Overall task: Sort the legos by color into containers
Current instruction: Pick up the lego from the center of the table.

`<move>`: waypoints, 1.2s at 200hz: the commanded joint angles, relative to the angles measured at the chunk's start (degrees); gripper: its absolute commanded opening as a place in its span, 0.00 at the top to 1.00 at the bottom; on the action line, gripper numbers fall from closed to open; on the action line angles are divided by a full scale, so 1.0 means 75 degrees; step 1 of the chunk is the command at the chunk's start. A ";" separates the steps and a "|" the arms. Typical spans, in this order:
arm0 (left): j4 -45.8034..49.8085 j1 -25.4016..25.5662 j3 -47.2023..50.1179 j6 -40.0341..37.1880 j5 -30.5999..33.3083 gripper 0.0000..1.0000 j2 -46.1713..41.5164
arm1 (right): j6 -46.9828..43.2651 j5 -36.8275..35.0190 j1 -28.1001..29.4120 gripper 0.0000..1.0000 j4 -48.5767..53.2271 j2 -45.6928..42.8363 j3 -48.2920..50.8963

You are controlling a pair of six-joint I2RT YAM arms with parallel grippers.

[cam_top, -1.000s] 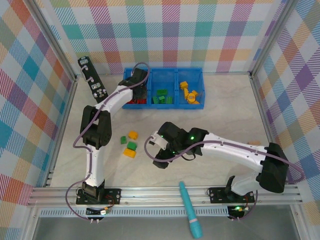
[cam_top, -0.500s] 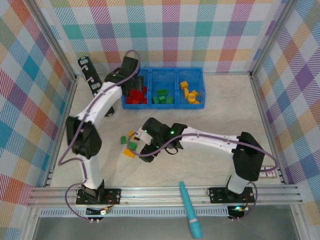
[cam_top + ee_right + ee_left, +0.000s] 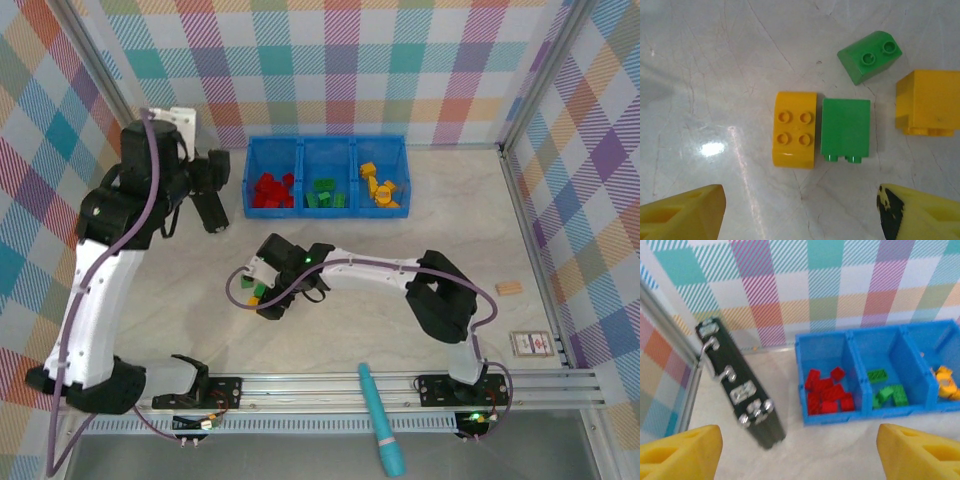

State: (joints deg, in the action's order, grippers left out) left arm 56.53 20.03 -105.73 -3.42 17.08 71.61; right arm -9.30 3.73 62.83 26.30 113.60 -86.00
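My left gripper [image 3: 800, 452] had pulled back from the tray [image 3: 832, 419], wide open and empty, red legos [image 3: 827, 395] left in the end compartment [image 3: 799, 375], while my right gripper [image 3: 800, 210], open and empty too, had swung over four loose legos [image 3: 795, 129] awaiting sorting.

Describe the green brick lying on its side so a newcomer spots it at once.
From the blue tray at the back, come forward to the four loose bricks at the tip of the right arm. The green brick sits mid-cluster, beside the yellow four-stud brick. Unlike the other green brick, which shows two studs on top, it shows a smooth face, studs along one edge.
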 commanded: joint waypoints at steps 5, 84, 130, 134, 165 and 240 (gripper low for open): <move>0.1181 -0.0093 0.0245 -0.0303 0.0426 0.16 -0.0648 | -0.0260 0.0013 0.0030 0.22 -0.0178 0.0322 -0.0147; 0.2575 -0.0093 0.0489 -0.0511 0.0737 0.13 -0.1346 | -0.0459 -0.0339 -0.0019 0.26 -0.0225 0.1038 -0.0756; 0.2526 -0.0093 0.0730 -0.0540 0.0713 0.13 -0.1441 | -0.0564 -0.0393 -0.0132 0.31 -0.0120 0.1259 -0.1046; 0.2522 -0.0093 0.0736 -0.0551 0.0701 0.13 -0.1439 | -0.0576 -0.0400 -0.0144 0.31 -0.0112 0.1281 -0.1075; 0.2511 -0.0093 0.0829 -0.0643 0.0734 0.12 -0.1451 | -0.0518 -0.0520 -0.0220 0.34 0.0017 0.1497 -0.1336; 0.2482 -0.0093 0.0961 -0.0692 0.0652 0.12 -0.1381 | -0.0505 -0.0501 -0.0326 0.49 0.0269 0.1909 -0.1629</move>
State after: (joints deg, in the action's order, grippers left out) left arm 74.89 19.94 -98.83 -7.46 21.74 61.39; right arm -12.73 -0.16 60.80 26.20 125.99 -96.66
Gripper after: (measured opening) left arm 0.881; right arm 0.539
